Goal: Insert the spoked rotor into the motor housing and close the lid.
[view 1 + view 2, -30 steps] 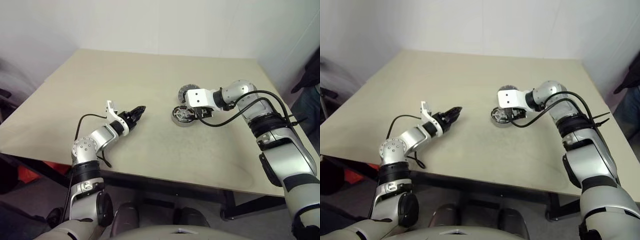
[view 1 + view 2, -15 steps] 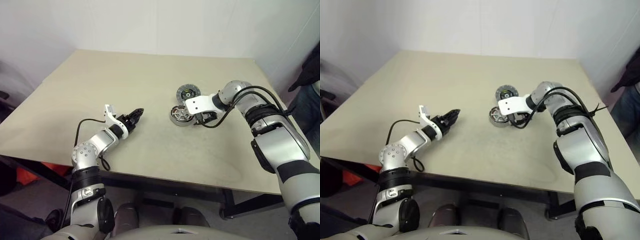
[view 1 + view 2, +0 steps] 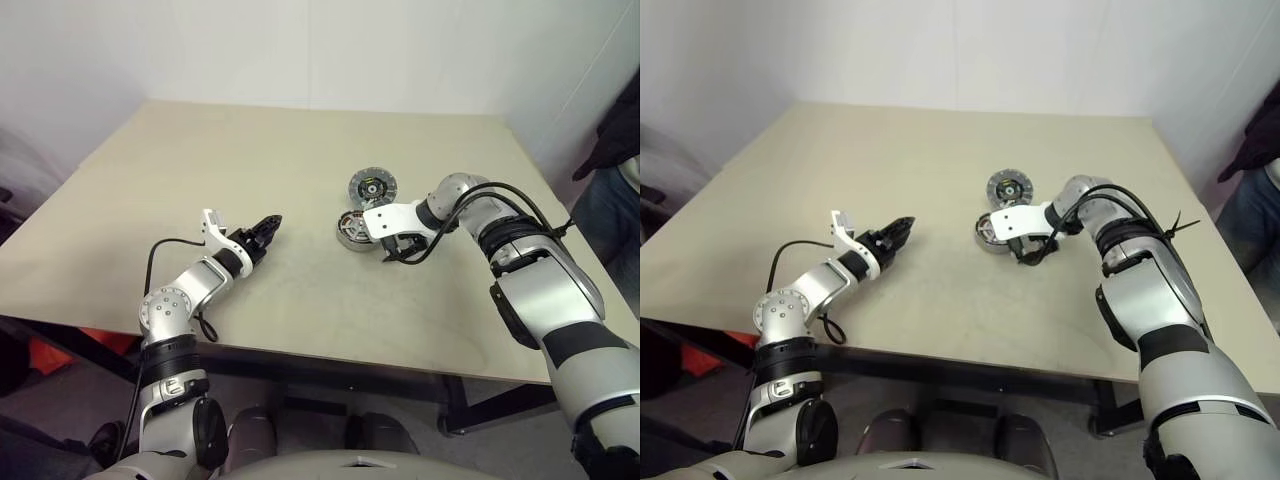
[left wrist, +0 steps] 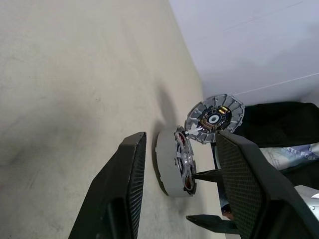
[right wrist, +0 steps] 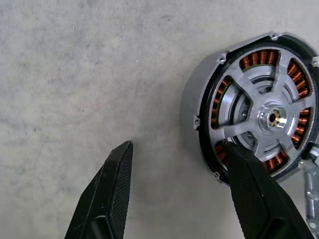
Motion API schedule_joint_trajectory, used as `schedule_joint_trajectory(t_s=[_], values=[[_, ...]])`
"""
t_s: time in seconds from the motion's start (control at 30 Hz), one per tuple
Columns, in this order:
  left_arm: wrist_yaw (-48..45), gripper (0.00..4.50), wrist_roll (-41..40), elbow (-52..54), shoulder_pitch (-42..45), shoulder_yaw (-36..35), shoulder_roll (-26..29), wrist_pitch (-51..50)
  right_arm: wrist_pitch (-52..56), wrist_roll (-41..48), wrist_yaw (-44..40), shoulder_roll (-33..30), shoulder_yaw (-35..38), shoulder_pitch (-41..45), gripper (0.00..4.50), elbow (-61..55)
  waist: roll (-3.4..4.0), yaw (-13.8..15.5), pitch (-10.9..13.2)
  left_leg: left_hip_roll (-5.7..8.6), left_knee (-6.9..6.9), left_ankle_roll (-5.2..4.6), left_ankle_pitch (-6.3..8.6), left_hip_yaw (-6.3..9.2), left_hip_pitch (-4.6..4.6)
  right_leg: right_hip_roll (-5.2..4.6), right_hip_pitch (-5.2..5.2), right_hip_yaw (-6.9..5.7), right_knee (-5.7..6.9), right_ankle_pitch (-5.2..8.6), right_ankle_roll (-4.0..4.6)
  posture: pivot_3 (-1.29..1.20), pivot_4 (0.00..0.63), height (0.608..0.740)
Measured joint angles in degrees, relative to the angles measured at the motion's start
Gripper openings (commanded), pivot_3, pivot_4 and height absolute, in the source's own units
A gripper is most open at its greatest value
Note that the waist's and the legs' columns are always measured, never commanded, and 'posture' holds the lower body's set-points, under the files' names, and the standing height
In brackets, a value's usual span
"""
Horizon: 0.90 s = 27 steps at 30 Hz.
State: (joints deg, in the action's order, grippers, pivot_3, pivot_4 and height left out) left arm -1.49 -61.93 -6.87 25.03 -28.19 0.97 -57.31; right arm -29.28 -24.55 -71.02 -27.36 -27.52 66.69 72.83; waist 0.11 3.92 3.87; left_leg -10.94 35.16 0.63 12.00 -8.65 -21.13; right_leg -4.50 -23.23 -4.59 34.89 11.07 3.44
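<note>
Table [image 3: 250,150]: beige, holding the parts
Rotor: spoked rotor [image 5: 266,118] already sits inside motor housing [image 3: 354,230]; lid [image 3: 372,186] lies just beyond
Grippers: right gripper [image 5: 174,189] spread beside housing; left gripper [image 4: 179,194] spread, empty
Next: grasp lid, seat it

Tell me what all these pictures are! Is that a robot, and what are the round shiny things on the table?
Yes, it's a robot with two arms. Two pictures come from cameras in its head, looking down at a table. The other two come from little cameras on its wrists, so its black fingers stick up in front. On the table sits a round motor housing with copper wire coils inside, and the spoked rotor, a silver wheel, is already in it. Next to it lies the lid, a dark disc. The right gripper is open beside the housing. The left gripper is open too. Neither holds anything.
</note>
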Motion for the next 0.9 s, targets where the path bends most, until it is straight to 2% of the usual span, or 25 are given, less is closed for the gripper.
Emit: schedule_joint_trajectory(t_s=[0.23, 0.33, 0.57, 0.6, 0.9], values=[[0.1, 2.34, -0.1, 0.7, -0.6, 0.3, -0.1, 0.1, 2.1, -0.9, 2.6, 1.3, 0.1, 0.1, 3.27, 0.7, 0.0, -0.3, 0.0, -0.04, 0.01, 0.3, 0.03, 0.0, 0.16, 0.0, 0.05, 0.02, 0.13, -0.08, 0.13, 0.0, 0.0, 0.74], [0.6, 2.34, -0.2, 0.9, -1.0, 0.2, -0.1, 0.1, 2.4, -1.2, 3.4, 1.5, 0.1, 0.2, 2.71, 0.7, 0.0, -0.4, 0.0, -0.05, 0.01, 0.33, 0.0, 0.0, 0.18, 0.01, 0.05, 0.02, 0.16, -0.08, 0.14, 0.0, 0.0, 0.74], [1.1, 2.34, -0.8, 1.1, -1.1, 0.4, -0.2, 0.7, 2.3, -1.3, 5.4, 1.9, 0.7, 0.7, 0.33, 0.8, -0.02, -0.5, 0.0, -0.08, 0.0, 0.29, 0.02, 0.01, 0.13, 0.05, 0.04, 0.03, 0.08, -0.08, 0.14, 0.0, 0.0, 0.74], [1.1, 2.34, -0.9, 1.1, -1.1, 0.5, -0.3, 0.7, 2.2, -1.3, 5.6, 2.2, 0.8, 0.7, 0.11, 0.8, -0.03, -0.7, 0.0, -0.08, 0.0, 0.29, 0.02, 0.0, 0.13, 0.05, 0.06, 0.03, 0.09, -0.08, 0.15, 0.0, 0.0, 0.74], [2.0, 2.34, -1.7, 1.4, -1.4, 1.4, -1.3, 0.8, 2.4, -1.4, 7.1, 2.7, 1.0, 0.4, 0.05, 1.2, 0.01, -1.2, 0.0, -0.07, 0.03, 0.32, 0.0, 0.01, 0.12, 0.05, 0.04, 0.02, 0.11, -0.09, 0.16, 0.0, 0.0, 0.74]])
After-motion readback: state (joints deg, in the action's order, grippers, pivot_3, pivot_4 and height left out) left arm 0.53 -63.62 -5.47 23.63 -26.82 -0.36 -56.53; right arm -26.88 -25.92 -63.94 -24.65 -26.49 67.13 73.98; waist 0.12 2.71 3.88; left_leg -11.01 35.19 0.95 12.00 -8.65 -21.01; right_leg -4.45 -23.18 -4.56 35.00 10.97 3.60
